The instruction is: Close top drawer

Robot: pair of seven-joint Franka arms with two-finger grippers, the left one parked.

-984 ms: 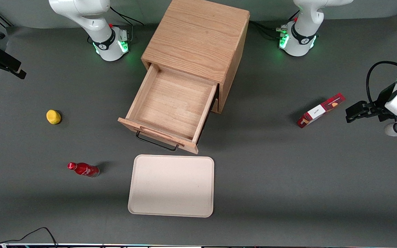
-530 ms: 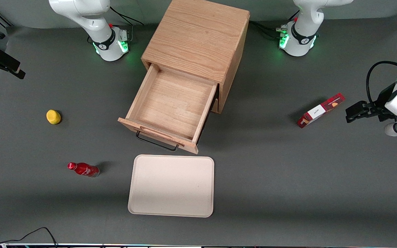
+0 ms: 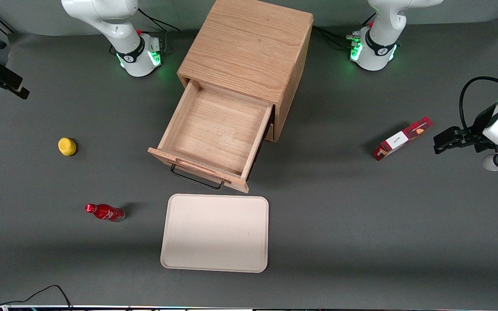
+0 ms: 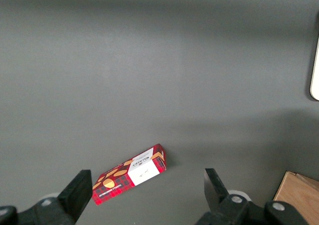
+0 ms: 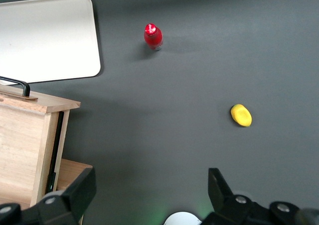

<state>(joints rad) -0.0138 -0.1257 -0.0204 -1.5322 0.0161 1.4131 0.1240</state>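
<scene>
Grey counter (image 3: 361, 224), top drawer (image 3: 214, 129) pulled fully out at centre, tray (image 3: 215, 233) at its 6 o'clock. Gripper (image 5: 149, 195) high near working arm's end, jaws released, empty. Risk: off-centre push jams the drawer or shifts the cabinet (image 3: 249, 47).

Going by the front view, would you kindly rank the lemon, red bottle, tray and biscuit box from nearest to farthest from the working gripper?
From the gripper, open at the working arm's table edge:
1. Lemon, closest.
2. Red bottle, nearer the camera.
3. Tray, before the top drawer.
4. Biscuit box, parked arm's end.
</scene>
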